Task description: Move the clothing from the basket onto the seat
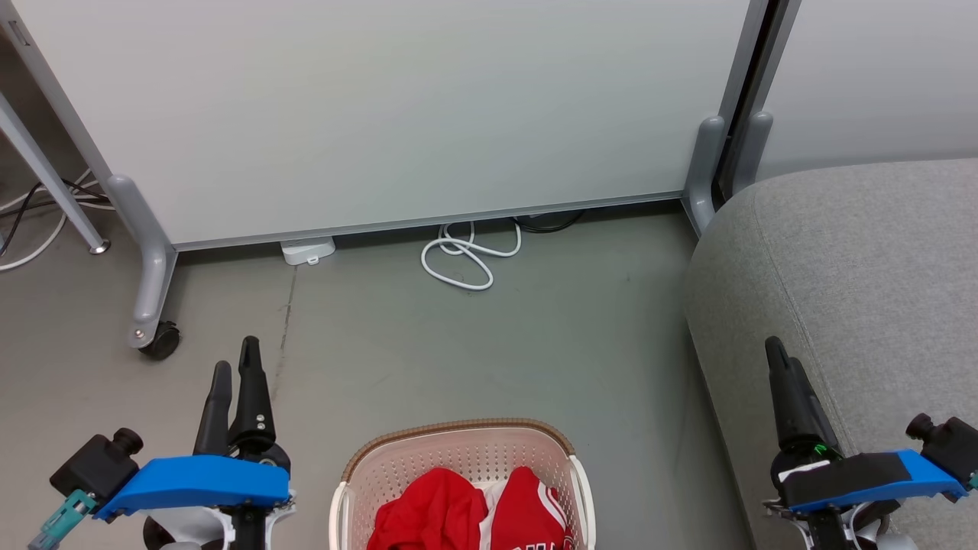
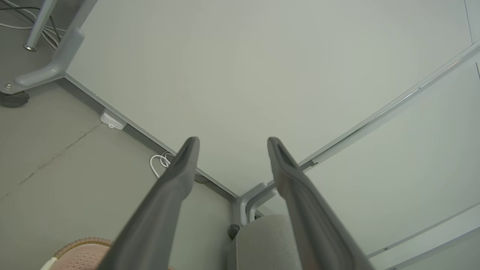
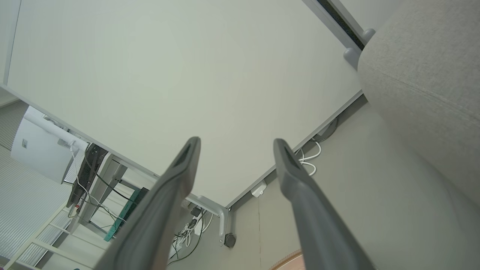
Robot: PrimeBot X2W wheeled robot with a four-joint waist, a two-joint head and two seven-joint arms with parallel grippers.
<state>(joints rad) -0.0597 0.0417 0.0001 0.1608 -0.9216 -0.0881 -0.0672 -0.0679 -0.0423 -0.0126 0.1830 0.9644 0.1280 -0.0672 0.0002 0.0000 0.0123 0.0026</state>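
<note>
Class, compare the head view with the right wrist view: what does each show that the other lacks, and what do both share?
Head view, not the right wrist view: the red clothing lying in the basket, and the left gripper, open. Right wrist view, not the head view: a teal frame bar and a white boxy unit beyond the white panel. Both: that panel, the grey seat, the coiled white cable, the basket's brown rim, and the right gripper, open.

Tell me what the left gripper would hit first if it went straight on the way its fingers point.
Probably the white panel: the left gripper frames it between its open fingers, and nothing shows in between. How far off it stands is unclear.
</note>
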